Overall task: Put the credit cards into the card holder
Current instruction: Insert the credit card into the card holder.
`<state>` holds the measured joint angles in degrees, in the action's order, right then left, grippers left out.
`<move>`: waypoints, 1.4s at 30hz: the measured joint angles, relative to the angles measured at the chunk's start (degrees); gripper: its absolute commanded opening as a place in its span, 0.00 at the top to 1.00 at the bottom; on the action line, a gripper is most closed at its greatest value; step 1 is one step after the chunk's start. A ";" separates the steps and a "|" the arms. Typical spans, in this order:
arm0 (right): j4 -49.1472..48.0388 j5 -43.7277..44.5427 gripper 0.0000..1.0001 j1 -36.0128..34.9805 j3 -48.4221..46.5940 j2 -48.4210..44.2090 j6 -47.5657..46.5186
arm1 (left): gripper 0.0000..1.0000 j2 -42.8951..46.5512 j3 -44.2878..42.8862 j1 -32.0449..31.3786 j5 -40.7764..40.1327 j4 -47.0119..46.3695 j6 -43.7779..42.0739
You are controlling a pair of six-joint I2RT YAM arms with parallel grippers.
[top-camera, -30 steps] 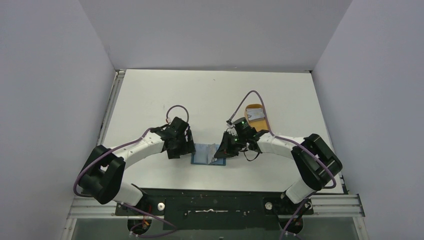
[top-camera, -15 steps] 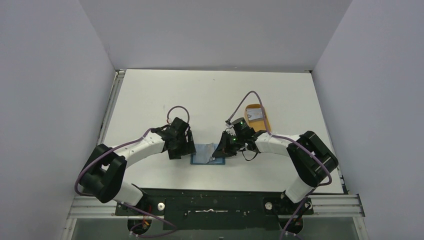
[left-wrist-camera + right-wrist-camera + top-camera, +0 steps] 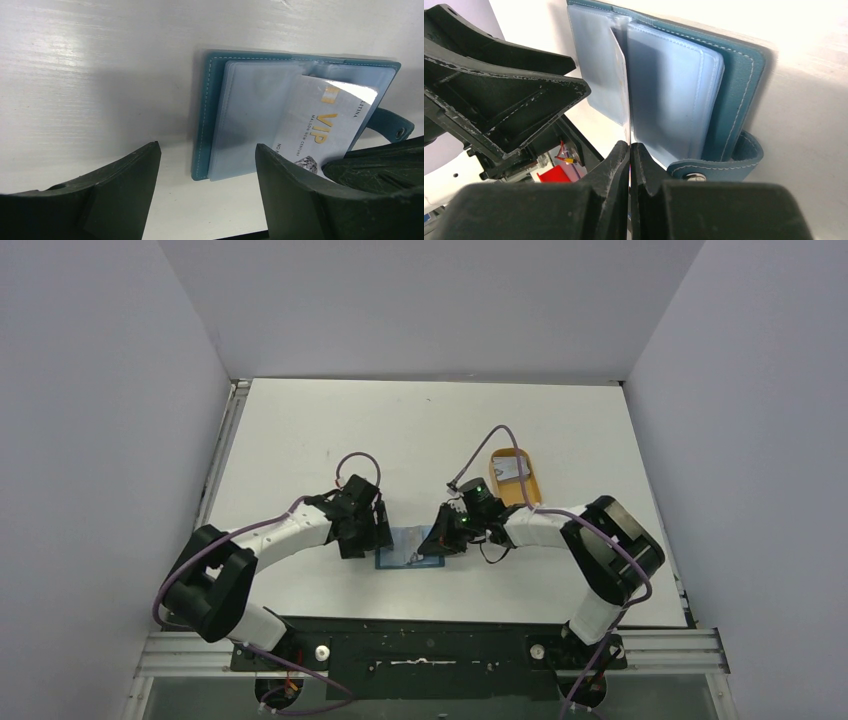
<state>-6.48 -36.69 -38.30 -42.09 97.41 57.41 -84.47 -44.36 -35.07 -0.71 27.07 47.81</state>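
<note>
We see a white table (image 3: 420, 430) in a small room. Plain pale walls (image 3: 100, 390) stand on the left, on the right and at the far side. The table top is smooth and a bit shiny, with soft bright streaks on it. A metal rail (image 3: 430, 650) runs along the near edge, where both arms are fixed.

The card holder (image 3: 408, 550) lies open and flat on the table, close to the near edge, between the two arms. It is teal-blue with clear sleeves (image 3: 250, 115) inside. Its snap tab (image 3: 724, 165) sticks out on the side by the right tool (image 3: 629, 145).

The right tool is pinched tight on one credit card (image 3: 320, 130). The card is whitish with gold letters on it. It leans over the sleeves, and its front edge meets them at the middle fold. We cannot tell if it is inside a sleeve.

The left tool (image 3: 372, 536) has its fingers wide apart and holds nothing. It sits just left of the card holder.

Farther back on the right is an orange tray (image 3: 527, 492), well apart from the card holder. The other card (image 3: 510, 469) lies in it.
</note>
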 measured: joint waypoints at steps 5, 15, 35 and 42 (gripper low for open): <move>-0.35 0.50 1.00 -0.31 0.00 0.15 -0.15 | 0.33 -0.57 0.00 0.02 1.16 -0.42 0.00; -0.39 2.01 1.00 -1.07 -0.02 2.14 -1.22 | 0.34 -0.66 0.00 0.31 2.19 -0.83 0.00; -0.33 4.04 1.00 -4.57 -3.82 4.85 -1.22 | 0.43 -0.96 0.02 0.81 2.67 -1.20 0.02; -0.22 4.15 1.00 -4.57 -3.87 4.85 -1.25 | 0.59 0.15 0.76 1.22 -0.39 0.26 0.07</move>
<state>-6.70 -32.53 -42.87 -45.95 102.26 56.16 -84.31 -43.59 -33.85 -1.10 27.33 47.88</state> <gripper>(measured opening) 0.023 0.473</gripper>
